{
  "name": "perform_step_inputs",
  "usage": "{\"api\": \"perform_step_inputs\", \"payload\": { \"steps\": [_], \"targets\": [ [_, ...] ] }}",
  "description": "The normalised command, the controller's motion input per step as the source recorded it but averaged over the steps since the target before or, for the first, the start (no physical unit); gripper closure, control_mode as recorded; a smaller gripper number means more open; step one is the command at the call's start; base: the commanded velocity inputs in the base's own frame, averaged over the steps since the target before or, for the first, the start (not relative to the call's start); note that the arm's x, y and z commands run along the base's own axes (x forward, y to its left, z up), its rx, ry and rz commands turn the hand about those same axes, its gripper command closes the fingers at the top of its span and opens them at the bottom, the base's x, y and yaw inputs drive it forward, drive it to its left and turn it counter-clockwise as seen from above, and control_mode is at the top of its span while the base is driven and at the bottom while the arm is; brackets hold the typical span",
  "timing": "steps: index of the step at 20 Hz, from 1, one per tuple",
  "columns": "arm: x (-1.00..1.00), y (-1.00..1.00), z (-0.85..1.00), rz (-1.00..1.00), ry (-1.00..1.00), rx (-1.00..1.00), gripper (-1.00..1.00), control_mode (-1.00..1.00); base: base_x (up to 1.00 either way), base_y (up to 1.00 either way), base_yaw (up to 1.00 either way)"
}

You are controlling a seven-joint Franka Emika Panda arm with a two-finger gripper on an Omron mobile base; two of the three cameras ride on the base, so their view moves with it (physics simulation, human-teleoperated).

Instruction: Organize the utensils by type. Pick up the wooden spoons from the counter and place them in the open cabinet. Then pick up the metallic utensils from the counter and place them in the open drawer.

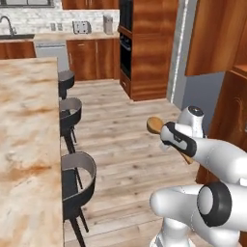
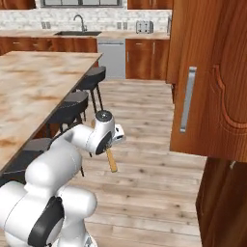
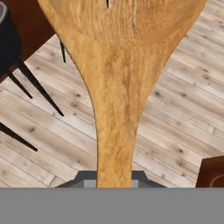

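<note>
Hand (image 3: 113, 181) closed tight on wooden spoon (image 3: 116, 96), gripped high on the handle near the bowl, bowl pointing away. Spoon carried in mid-air above the floor (image 1: 120, 140), right of the island counter (image 1: 26, 144), stools (image 1: 77, 178) between. Advised: hold grip firm, swing right toward cabinet (image 2: 212, 77), keep long handle clear of door edge.

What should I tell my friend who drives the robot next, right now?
Gripper: shut on one wooden spoon, held in the air above the wood floor, bowl pointing away from the hand.
Island counter: to the robot's left, with dark stools beside it.
Tall wood cabinet door: to the right.
Done: one spoon picked up.
Left: shelve this spoon in the cabinet; the other wooden spoon, then the metal utensils into the drawer.
</note>
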Motion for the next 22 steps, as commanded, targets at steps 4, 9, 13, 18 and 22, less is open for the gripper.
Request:
{"api": "perform_step_inputs", "payload": {
  "steps": [4,9,13,18,22],
  "targets": [
    [0.00,0.00,0.00,0.00,0.00,0.00,1.00,1.00,0.57,-0.29,-0.37],
    [0.00,0.00,0.00,0.00,0.00,0.00,1.00,1.00,0.31,-0.15,-0.73],
    [0.00,0.00,0.00,0.00,0.00,0.00,1.00,1.00,0.77,0.06,-0.38],
    [0.00,0.00,0.00,0.00,0.00,0.00,1.00,1.00,0.86,0.01,-0.23],
    [0.00,0.00,0.00,0.00,0.00,0.00,1.00,1.00,0.67,-0.17,-0.35]
  ]
}}
